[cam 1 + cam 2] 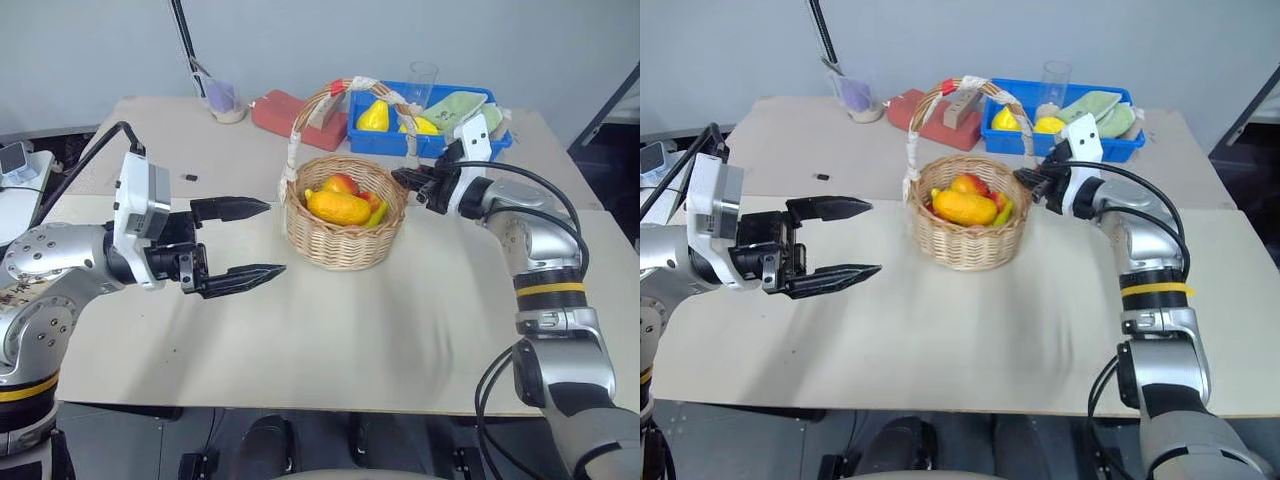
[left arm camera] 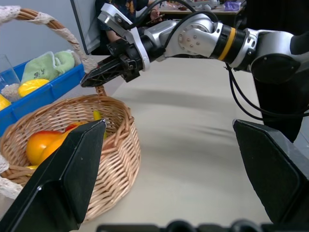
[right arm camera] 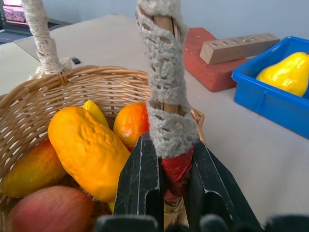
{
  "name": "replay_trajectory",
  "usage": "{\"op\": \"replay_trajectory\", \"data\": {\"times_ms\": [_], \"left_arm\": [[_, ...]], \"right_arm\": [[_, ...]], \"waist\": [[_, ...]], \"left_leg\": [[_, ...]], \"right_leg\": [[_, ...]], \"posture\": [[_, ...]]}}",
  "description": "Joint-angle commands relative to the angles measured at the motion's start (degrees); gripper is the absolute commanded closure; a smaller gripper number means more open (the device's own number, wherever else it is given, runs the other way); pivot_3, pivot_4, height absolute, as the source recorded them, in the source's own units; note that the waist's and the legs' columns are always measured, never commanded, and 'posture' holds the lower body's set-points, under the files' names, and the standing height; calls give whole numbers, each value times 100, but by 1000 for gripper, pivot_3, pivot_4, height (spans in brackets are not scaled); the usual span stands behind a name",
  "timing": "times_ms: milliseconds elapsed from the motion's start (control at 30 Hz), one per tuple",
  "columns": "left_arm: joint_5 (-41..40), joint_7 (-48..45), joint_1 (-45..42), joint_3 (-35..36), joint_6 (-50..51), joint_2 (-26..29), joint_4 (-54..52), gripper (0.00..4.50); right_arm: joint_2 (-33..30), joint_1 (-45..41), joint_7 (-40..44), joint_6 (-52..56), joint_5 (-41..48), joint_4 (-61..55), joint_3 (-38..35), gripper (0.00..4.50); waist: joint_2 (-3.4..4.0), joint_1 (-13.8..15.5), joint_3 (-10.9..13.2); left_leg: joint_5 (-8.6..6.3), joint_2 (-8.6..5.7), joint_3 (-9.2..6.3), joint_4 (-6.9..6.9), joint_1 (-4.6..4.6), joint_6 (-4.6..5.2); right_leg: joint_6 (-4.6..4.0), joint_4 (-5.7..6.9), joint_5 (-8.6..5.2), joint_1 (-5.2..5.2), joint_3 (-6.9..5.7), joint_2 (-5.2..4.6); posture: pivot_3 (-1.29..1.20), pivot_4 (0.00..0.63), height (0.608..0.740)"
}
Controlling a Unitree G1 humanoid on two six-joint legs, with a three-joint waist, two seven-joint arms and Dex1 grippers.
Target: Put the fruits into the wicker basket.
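Note:
The wicker basket [image 1: 345, 245] stands in the middle of the table. An orange-yellow mango-like fruit [image 1: 338, 207] lies on top inside it. The yellow tip of a banana [image 3: 95, 112] pokes out behind that fruit. My right gripper [image 1: 405, 178] reaches in level from the right and is shut on the basket handle [image 3: 166, 111], low down where the red and white wrapping meets the rim. My left gripper [image 1: 275, 238] hangs open to the left of the basket, pointing at it, with nothing between its fingers [image 2: 72, 183].
A red-and-yellow apple [image 1: 342, 184] also sits in the basket. Behind it stands a blue tray [image 1: 440, 147] with yellow pear-like fruits [image 1: 374, 116] and a green cloth [image 1: 455, 105]. A red block [image 1: 290, 110] and a small cup [image 1: 222, 100] are at the back.

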Motion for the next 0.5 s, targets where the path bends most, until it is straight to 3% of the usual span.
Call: {"op": "replay_trajectory", "data": {"times_ms": [33,233,500], "left_arm": [[-45,62,-189,18,-70,-52,-15,0],[80,157,-416,-214,-111,-264,107,0],[309,99,-647,-462,-212,-442,297,0]], "right_arm": [[-418,251,-204,193,221,-1007,-612,4337],[-982,991,-693,192,122,-1470,-1317,4337],[-1028,1096,-1011,-298,-73,-599,-1498,4337]], "waist": [[0,21,0],[0,48,0],[1,-65,0]], "left_leg": [[0,0,0,0,-2,0],[0,-8,1,2,-3,0],[0,-5,3,-2,4,0]], "right_leg": [[0,-1,0,0,-2,-1],[2,-3,0,1,1,-6],[2,-2,0,1,16,14]], "posture": [[0,150,692],[0,150,692],[0,150,692]]}}
